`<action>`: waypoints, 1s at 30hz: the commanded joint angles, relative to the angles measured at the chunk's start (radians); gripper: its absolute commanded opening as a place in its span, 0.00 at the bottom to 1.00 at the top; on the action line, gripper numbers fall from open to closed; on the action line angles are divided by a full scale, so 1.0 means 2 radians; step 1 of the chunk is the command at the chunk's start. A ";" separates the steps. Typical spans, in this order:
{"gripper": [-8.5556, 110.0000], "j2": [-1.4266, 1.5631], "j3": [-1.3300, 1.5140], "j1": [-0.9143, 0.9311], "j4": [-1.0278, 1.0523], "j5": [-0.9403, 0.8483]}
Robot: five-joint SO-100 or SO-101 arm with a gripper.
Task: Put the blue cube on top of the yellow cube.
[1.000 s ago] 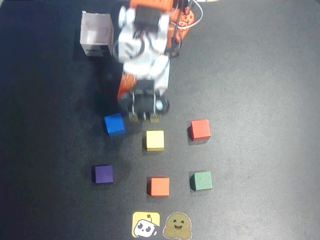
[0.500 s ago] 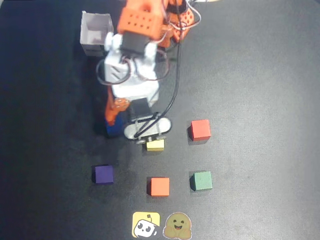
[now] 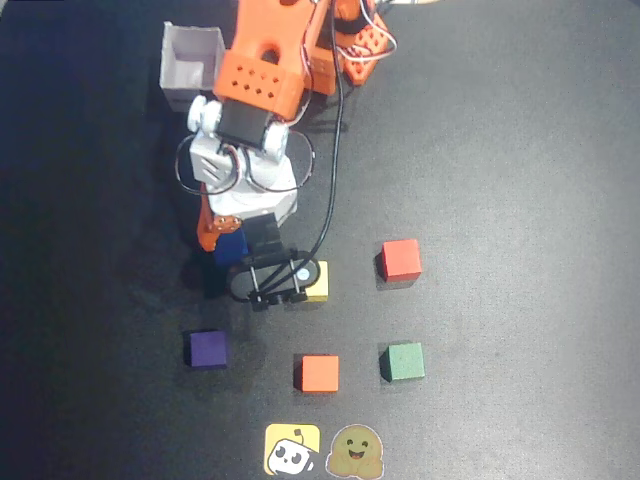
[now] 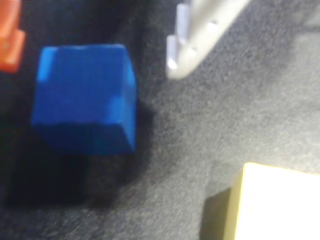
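The blue cube sat on the dark tabletop between the fingers in the wrist view: the orange finger stood just left of it at the frame edge, the white finger a little off to its right, neither plainly touching it. The fingers were spread apart, gripping nothing. In the overhead view the blue cube showed in large part beside the orange finger. The yellow cube lay beyond the white finger, toward the lower right of the wrist view, apart from the blue one; from above, the yellow cube was partly covered by the black camera mount. Farther out from the fingers lay a purple cube, an orange cube, a green cube and a red cube. Two stickers lay at the bottom edge, and a white box stood to the left of the arm.
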 commanded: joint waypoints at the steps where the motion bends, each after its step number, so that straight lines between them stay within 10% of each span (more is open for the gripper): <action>1: 0.26 -0.004 -0.024 0.007 -0.010 -0.007; 30: 0.26 -0.085 -0.018 0.022 -0.077 -0.002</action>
